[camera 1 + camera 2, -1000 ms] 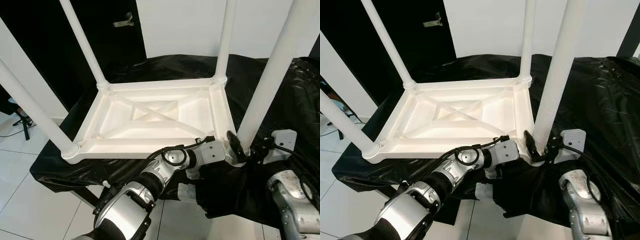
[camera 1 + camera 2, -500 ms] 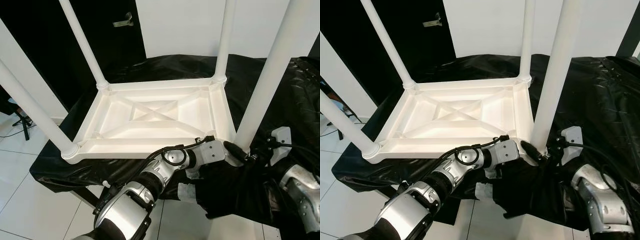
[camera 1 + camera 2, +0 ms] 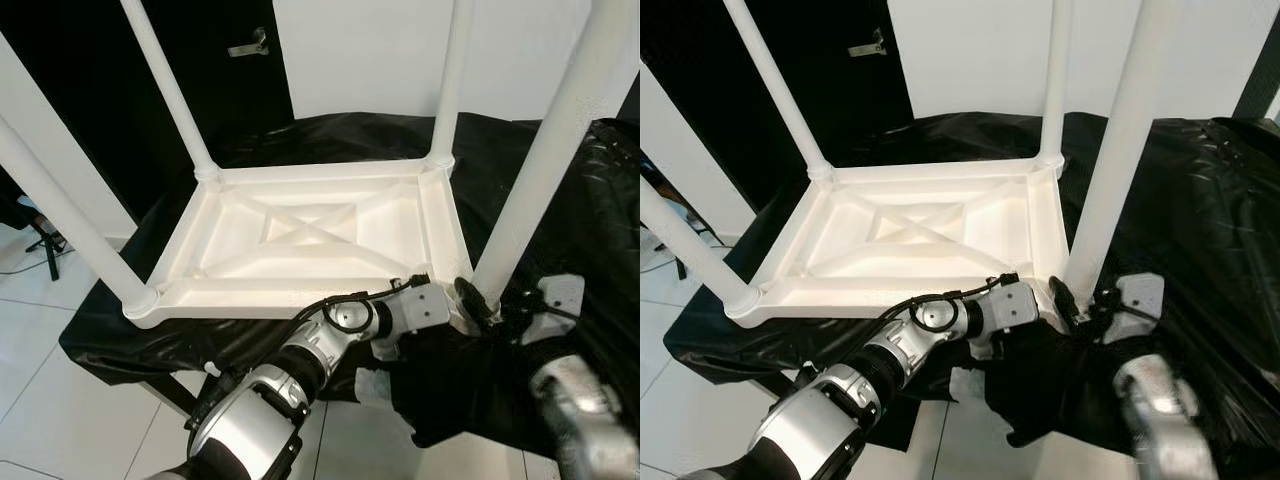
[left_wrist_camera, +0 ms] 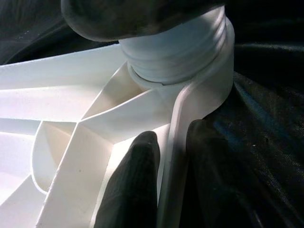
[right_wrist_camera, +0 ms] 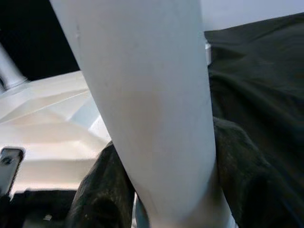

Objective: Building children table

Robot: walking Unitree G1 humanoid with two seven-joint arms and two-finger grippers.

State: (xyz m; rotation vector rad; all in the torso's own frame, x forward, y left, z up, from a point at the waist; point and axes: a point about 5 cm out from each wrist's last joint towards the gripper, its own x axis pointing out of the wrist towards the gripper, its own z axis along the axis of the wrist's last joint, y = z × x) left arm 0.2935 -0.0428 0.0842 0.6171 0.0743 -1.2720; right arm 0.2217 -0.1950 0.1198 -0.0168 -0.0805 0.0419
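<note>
Since the earlier frame, my right gripper [image 5: 166, 209] has re-closed around the near-right leg [image 3: 540, 180]; my left gripper [image 4: 166, 190] pinches the tabletop rim [image 4: 190, 104] beside it.

Head downward; wrists close on table [image 3: 310, 235]

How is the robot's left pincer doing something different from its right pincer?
The left pincer pinches the thin rim of the upturned table, one finger on each side; the right pincer closes round the thick near leg. The left arm reaches across; the right stays on its own side. Both grip at the same corner.
</note>
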